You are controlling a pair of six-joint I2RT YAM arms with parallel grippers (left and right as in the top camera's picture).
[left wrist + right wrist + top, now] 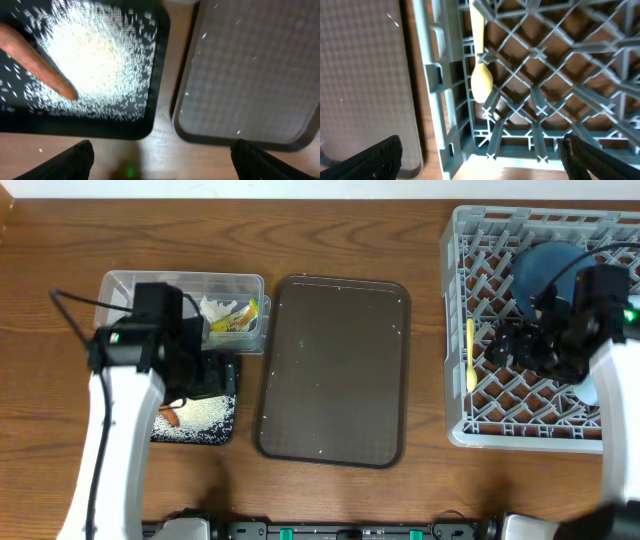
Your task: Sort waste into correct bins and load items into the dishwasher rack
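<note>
A wooden counter [330, 230] fills nearly the whole overhead view, mid-brown with darker grain streaks running from 9 o'clock to 3 o'clock. Along its far edge at 12 o'clock lies a narrow pale strip [300, 188], too thin to identify. The light is soft and even, casting only faint shadows on the wood.

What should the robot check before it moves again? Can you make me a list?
1. Left hand open, nothing in it: ok.
2. Right hand open, nothing in it: ok.
3. Carrot and rice in black tray: ok.
4. Paper scraps and wrapper in clear tub: ok.
5. Spoon in rack: ok.
6. Brown tray free of grains: not ok, a few white specks lie on it.
</note>
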